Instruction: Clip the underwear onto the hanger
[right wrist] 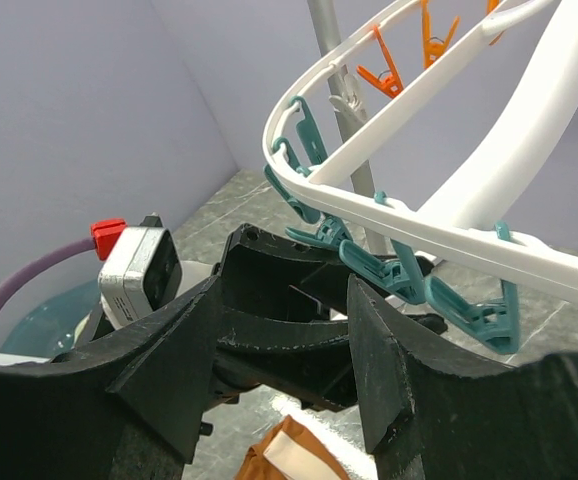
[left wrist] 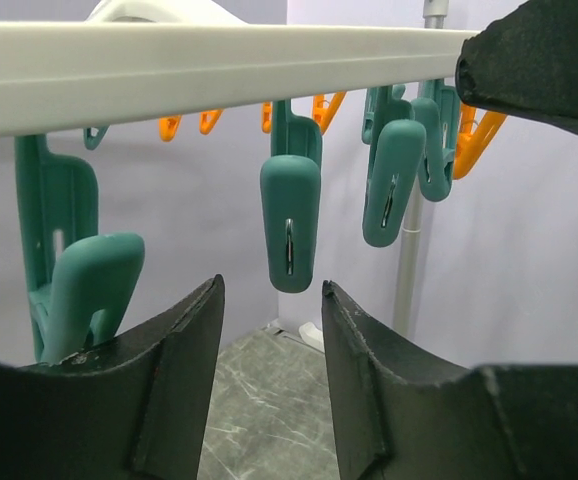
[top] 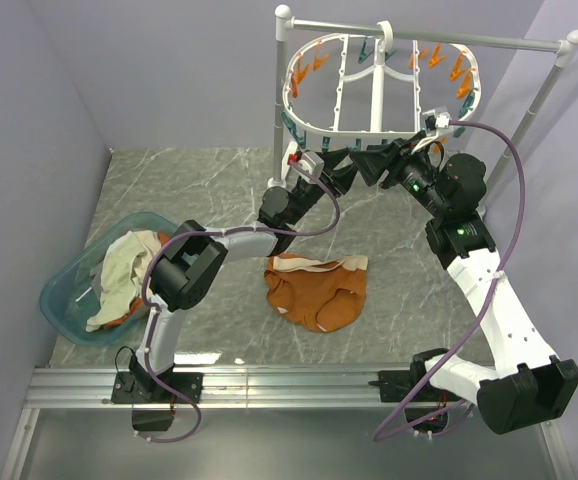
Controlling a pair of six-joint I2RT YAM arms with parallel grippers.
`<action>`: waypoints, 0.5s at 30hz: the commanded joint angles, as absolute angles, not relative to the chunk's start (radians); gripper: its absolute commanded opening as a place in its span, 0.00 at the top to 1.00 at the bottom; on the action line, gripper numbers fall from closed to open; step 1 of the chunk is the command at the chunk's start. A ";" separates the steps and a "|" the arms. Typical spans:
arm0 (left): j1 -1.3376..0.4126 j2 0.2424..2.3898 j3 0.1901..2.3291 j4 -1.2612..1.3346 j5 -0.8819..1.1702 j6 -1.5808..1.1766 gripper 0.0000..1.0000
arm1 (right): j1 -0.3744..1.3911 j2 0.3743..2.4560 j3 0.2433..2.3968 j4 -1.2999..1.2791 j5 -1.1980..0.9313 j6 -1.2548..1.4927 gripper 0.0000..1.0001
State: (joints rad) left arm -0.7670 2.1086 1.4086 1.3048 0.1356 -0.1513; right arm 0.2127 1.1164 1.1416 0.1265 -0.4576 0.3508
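Note:
The rust-orange underwear (top: 319, 290) with cream trim lies flat on the table, below both grippers; its edge (right wrist: 289, 455) shows low in the right wrist view. The white oval hanger (top: 379, 90) hangs from the pole stand, its near rim (left wrist: 169, 70) crossing the left wrist view. My left gripper (top: 352, 166) (left wrist: 272, 290) is open and empty, just under a hanging teal clothespin (left wrist: 290, 225). My right gripper (top: 377, 160) (right wrist: 284, 290) is open beside it under the rim (right wrist: 449, 235), facing the left gripper's body, with nothing held. A right finger (left wrist: 539, 60) shows at the upper right.
A grey-white pole stand (top: 429, 38) carries the hanger at the back right. A teal basin (top: 59, 300) with pale and orange garments sits at the left. More teal clothespins (right wrist: 389, 270) and orange ones (top: 454, 68) ring the hanger. Lilac walls close in on three sides.

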 commanded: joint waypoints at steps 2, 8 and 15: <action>-0.764 2.088 1.450 1.526 0.166 -0.153 0.50 | 0.206 1.108 1.140 0.153 -0.459 0.336 0.40; -0.762 2.088 1.454 1.542 0.166 -0.172 0.50 | 0.206 1.104 1.138 0.153 -0.457 0.336 0.40; -0.764 2.082 1.447 1.571 0.155 -0.199 0.50 | 0.206 1.101 1.135 0.150 -0.456 0.337 0.39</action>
State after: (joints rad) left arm -0.7662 2.1086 1.4090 1.3048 0.1455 -0.1661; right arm 0.2123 1.1164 1.1385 0.1261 -0.4576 0.3470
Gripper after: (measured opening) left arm 0.500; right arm 0.604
